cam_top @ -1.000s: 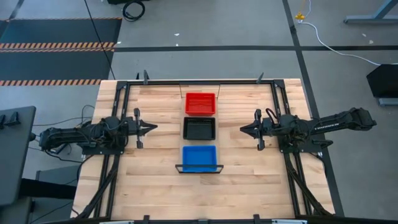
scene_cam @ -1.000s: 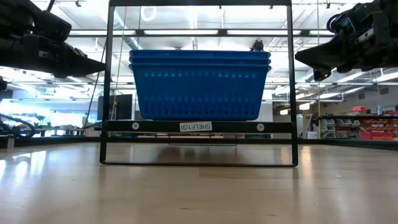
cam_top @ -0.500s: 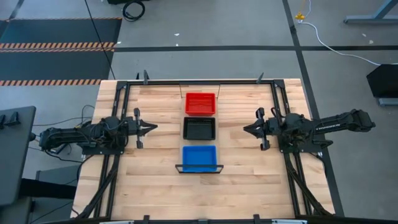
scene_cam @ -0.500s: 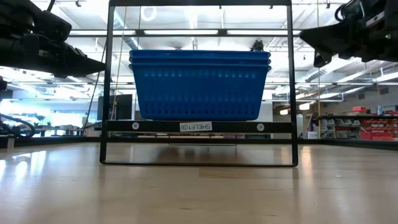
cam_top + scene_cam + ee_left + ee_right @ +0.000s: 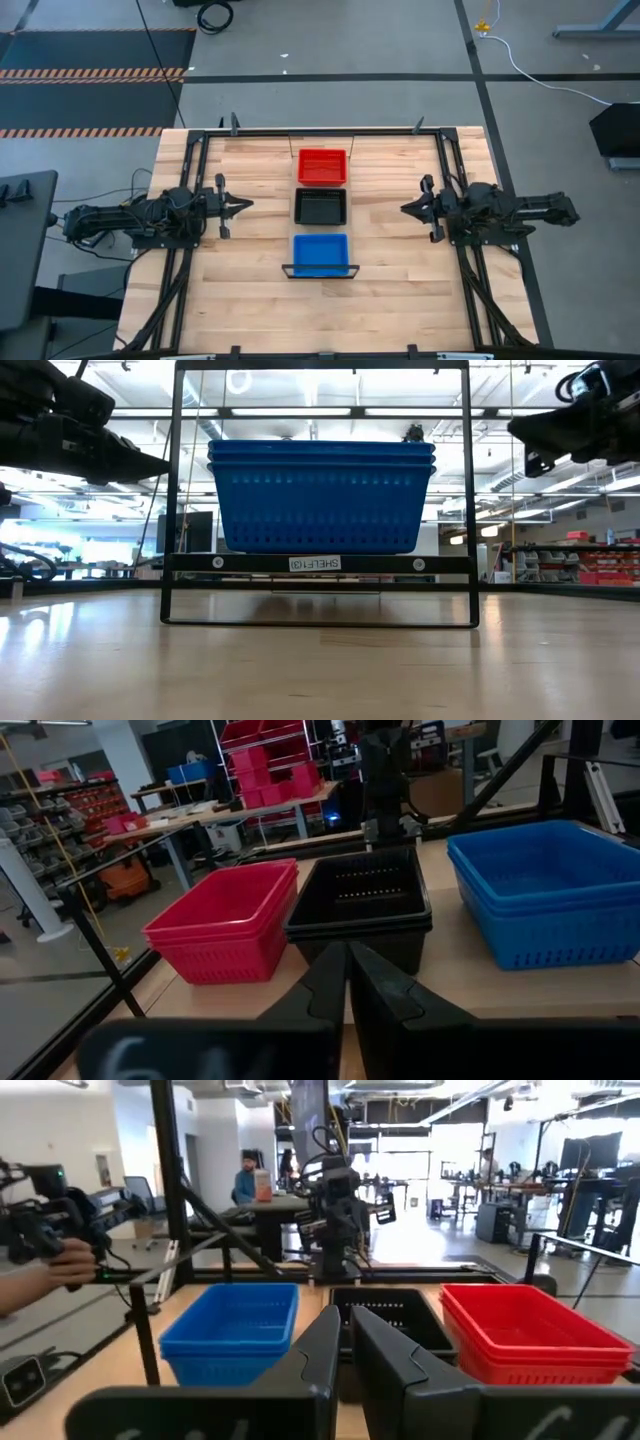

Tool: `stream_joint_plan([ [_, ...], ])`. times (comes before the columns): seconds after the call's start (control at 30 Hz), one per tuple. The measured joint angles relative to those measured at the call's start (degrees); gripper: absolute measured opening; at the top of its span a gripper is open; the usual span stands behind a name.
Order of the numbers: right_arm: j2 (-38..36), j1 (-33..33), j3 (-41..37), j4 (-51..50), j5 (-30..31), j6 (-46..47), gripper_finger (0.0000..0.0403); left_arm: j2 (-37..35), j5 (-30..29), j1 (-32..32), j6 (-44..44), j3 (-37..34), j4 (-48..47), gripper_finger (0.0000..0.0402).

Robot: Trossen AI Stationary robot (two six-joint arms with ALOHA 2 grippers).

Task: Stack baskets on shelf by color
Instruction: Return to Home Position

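The sorting looked finished, and the step in hand seemed to be parking the arms. All that appeared left was for each arm to settle at its side, well apart from the stacks, with no further grasp needed. The shelf [image 5: 320, 229] lay down the middle of the bench [image 5: 240, 290], its long axis running from near to far, with its black frame [image 5: 172, 510] standing at the near end. Three stacks sat in a line along it. The red baskets [image 5: 322, 167] were farthest, the black baskets [image 5: 320, 206] in the middle and the blue baskets [image 5: 320, 253] nearest, just behind the frame. Each stack was one colour, nested, open side up and level, with its longer side lying across the shelf, left to right. Narrow gaps separated the stacks; how many baskets each held could not be counted for certain. The left claw [image 5: 246, 205] hung above the bench to the left of the black stack, pointing right toward it, its fingers pressed together and holding nothing. The right claw [image 5: 404, 209] mirrored it on the right side, pointing left, its arm folded close to its base; its fingers were likewise pressed together and empty. Neither claw touched a basket or the shelf.
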Motion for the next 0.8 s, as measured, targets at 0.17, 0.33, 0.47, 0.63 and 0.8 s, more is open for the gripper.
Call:
stream_joint_plan([
  [0.17, -0.46, 0.00, 0.31, -2.27, 0.91, -0.23, 0.0035, -0.02, 0.01, 0.00, 0.04, 0.00, 0.04, 0.0018],
  [0.33, -0.50, -0.02, 0.00, -3.18, 3.71, 3.79, 0.0035, 0.00, 0.02, 0.00, -0.06, 0.00, -0.05, 0.0018],
  [0.47, -0.51, -0.02, 0.00, -2.55, 3.72, 7.05, 0.0034, 0.00, 0.02, 0.00, -1.31, -0.02, 0.28, 0.0025],
  [0.63, -0.50, 0.00, 0.00, -2.57, 3.72, 7.57, 0.0034, 0.00, 0.02, 0.00, -3.07, -0.02, 0.33, 0.0025],
  [0.8, -0.50, 0.00, 0.00, -2.53, 3.71, 7.57, 0.0034, 0.00, 0.02, 0.00, -4.56, -0.02, 0.34, 0.0017],
])
